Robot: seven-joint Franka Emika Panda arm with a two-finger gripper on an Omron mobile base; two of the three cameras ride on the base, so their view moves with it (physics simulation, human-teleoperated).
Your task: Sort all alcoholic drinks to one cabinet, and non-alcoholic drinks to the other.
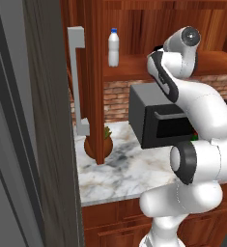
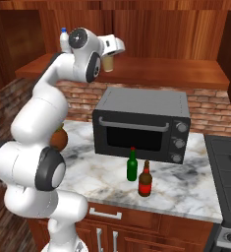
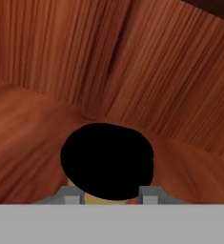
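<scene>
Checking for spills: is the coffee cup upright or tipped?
Upright. In the right base view the cup hangs straight at the gripper over the shelf; the hand view looks down on its black lid.

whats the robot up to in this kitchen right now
The white arm has its pincer up inside the open wooden cabinet, its fingers either side of a tan paper coffee cup with a black lid. A white plastic bottle with a blue cap stands upright on the same shelf. Down on the marble counter, in front of the toaster oven, a green glass bottle and a brown bottle with a red label stand side by side, not yet put away.
</scene>
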